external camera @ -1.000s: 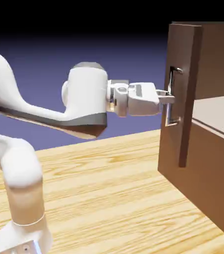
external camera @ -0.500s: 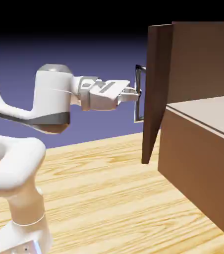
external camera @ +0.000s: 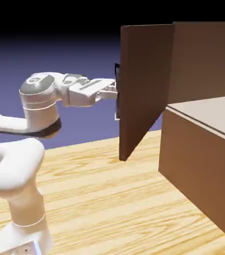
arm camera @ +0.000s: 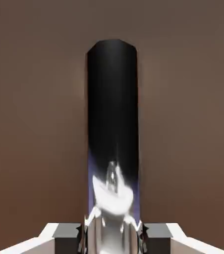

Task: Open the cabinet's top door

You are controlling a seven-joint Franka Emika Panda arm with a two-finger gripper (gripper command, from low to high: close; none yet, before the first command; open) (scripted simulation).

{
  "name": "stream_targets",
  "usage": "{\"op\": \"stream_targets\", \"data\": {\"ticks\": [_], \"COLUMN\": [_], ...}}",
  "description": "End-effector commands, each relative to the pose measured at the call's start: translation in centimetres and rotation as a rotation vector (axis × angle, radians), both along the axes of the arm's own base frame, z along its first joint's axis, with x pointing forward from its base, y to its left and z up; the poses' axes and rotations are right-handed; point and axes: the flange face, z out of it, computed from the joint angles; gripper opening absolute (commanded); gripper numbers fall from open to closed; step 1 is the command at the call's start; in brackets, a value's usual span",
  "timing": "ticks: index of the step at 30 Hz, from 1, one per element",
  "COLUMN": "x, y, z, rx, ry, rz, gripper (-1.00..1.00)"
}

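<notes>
Two views of one moment. The exterior view looks from beside the robot, at about arm height and some way back, facing across the wooden counter (external camera: 109,189). It takes in the white arm (external camera: 15,169) rising from the lower left, the cabinet (external camera: 204,149) at right, and the top door (external camera: 142,84) swung out toward the robot. The hand view looks from the wrist along the claw (arm camera: 113,233), very close to the top door (arm camera: 34,124), whose brown face fills the frame behind the dark, glossy bar handle (arm camera: 113,109). Both views share the claw (external camera: 115,90), the handle and that door.
</notes>
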Motion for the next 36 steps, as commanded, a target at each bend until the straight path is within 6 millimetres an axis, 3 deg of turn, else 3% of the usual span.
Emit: {"op": "stream_targets", "data": {"ticks": [1, 14, 18, 26, 36], "x": [-0.3, -4.1, -4.5, -6.0, -5.6], "y": [0.6, 10.4, 11.9, 21.3, 31.5], "z": [0.0, 0.0, 0.0, 0.0, 0.0], "rx": [0.002, 0.001, 0.002, 0.001, 0.001], "ry": [0.0, -0.001, 0.0, -0.001, -0.001], "rz": [-0.014, -0.212, -0.24, -0.419, -0.611], "gripper": [-1.0, -1.0, -1.0, -1.0, -1.0]}}
